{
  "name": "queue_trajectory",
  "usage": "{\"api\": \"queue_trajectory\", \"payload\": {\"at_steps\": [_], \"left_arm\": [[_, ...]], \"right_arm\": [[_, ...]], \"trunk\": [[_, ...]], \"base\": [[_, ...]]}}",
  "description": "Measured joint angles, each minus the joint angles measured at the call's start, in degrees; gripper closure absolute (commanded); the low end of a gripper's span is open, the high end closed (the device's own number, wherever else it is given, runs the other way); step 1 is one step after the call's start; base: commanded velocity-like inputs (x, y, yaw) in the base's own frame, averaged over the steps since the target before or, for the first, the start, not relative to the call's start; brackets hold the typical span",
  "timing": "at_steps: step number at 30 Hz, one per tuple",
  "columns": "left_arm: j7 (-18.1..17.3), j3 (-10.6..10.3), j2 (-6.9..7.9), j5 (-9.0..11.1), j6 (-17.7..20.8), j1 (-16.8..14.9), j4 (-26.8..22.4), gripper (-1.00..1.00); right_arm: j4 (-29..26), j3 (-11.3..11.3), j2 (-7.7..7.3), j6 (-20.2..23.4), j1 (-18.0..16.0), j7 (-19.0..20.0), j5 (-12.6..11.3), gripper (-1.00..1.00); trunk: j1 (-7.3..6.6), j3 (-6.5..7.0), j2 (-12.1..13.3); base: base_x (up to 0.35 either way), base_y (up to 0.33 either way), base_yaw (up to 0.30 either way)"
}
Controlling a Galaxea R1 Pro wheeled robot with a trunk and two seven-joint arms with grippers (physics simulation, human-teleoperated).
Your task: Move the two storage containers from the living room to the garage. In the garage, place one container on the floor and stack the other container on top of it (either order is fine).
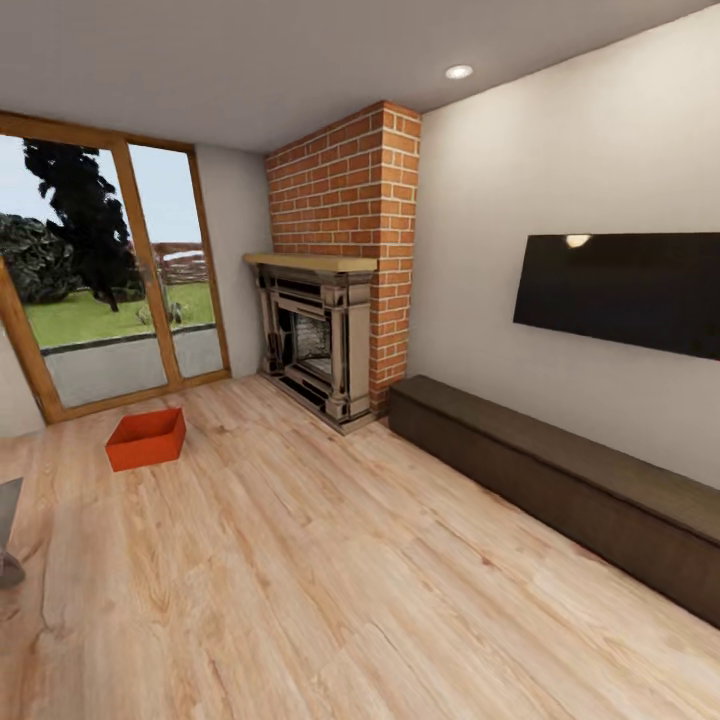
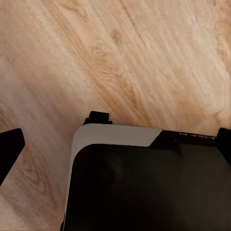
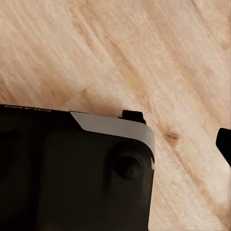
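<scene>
from the head view, the robot is looking across the living room: one bin [image 1: 147,438] is sitting open-topped on the wood floor [image 1: 330,570], near the glass doors [image 1: 100,280] and well apart from the fireplace [image 1: 318,340]. a long bench [image 1: 560,480] is running along the wall under the tv [image 1: 620,290]. just that one orange-red bin is turning up here, and there is no garage in sight, so by my reckoning the job is barely starting: nothing is carried, nothing is stacked, and both bins are waiting to be fetched.

over to the left wrist view: it is pointing down at the planks, with the robot's dark base [image 2: 149,183] below. dark finger tips [image 2: 10,147] are sitting wide at the picture's edges with nothing between them, so the left gripper [image 2: 115,144] is looking spread open and empty.

in the right wrist view there are planks again and the base corner [image 3: 77,168]. one dark tip [image 3: 224,143] is peeking in at the edge; how far the right gripper is open, i cannot tell.
</scene>
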Motion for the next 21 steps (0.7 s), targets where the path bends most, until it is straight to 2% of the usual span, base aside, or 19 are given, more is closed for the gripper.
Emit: {"api": "queue_trajectory", "payload": {"at_steps": [21], "left_arm": [[0.0,0.0,0.0,0.0,0.0,0.0,0.0,-1.0]], "right_arm": [[0.0,0.03,-0.01,-0.09,0.0,0.03,0.0,-1.0]], "trunk": [[0.0,0.0,0.0]], "base": [[0.323,0.0,0.26]]}}
